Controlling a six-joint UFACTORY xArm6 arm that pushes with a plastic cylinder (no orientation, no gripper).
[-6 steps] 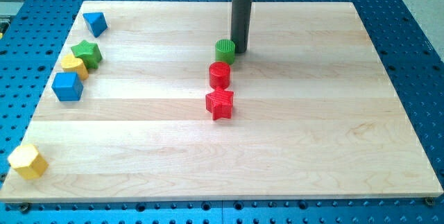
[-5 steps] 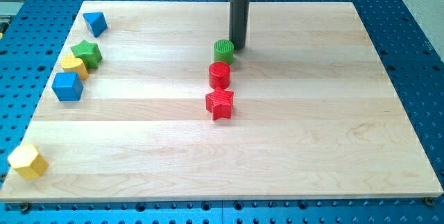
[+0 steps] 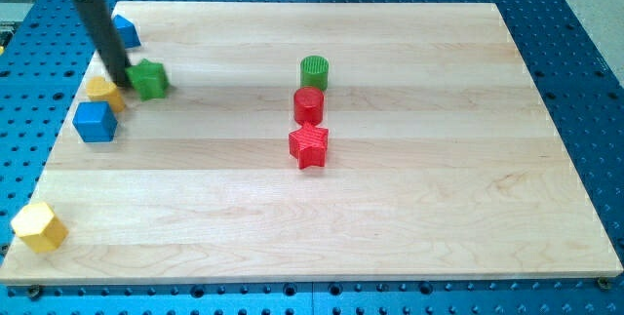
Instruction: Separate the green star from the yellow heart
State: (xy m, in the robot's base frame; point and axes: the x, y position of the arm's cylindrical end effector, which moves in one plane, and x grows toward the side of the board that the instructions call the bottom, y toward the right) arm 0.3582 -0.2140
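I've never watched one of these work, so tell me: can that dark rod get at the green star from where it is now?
Probably yes. My tip sits right at the green star, on its left edge, between it and the yellow heart, with nothing in between.

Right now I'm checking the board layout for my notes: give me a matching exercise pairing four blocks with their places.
Blocks:
1. green star
2. yellow heart
3. red star
4. green cylinder

Places:
A. below the red cylinder
B. just right of my tip
C. above the red cylinder
D. above the blue cube, left of my tip

Pairs: 1-B, 2-D, 3-A, 4-C
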